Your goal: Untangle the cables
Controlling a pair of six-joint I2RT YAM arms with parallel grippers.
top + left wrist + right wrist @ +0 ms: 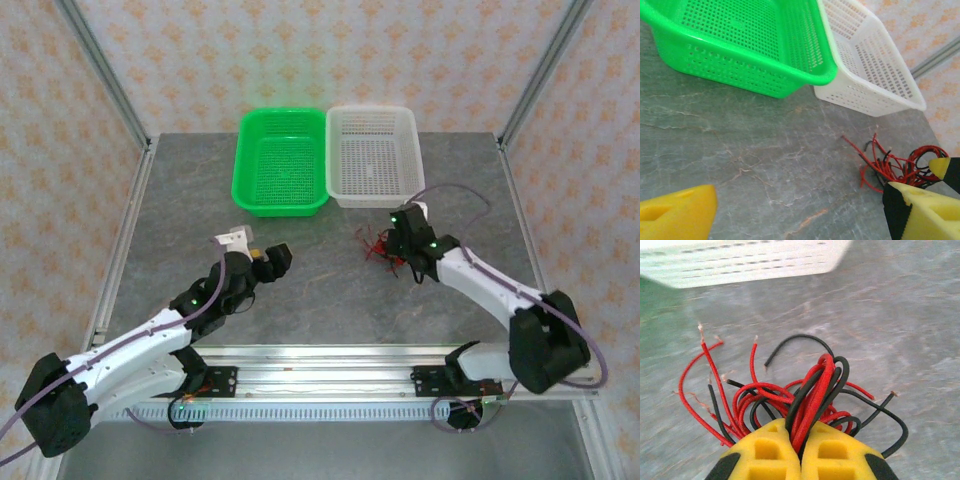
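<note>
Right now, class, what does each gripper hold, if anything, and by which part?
The right gripper pinches the cables by a bunch of red and black loops. The left gripper is open, holding nothing.

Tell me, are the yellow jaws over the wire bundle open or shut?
Shut: the right arm's jaws meet with no gap, pinching a loop of the red and black cables.

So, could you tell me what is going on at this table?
The right gripper is shut on a tangle of thin red and black wires on the grey marbled table, near the white plastic mesh basket. The left gripper hangs open, holding nothing. The green plastic basket beside it is empty.
</note>
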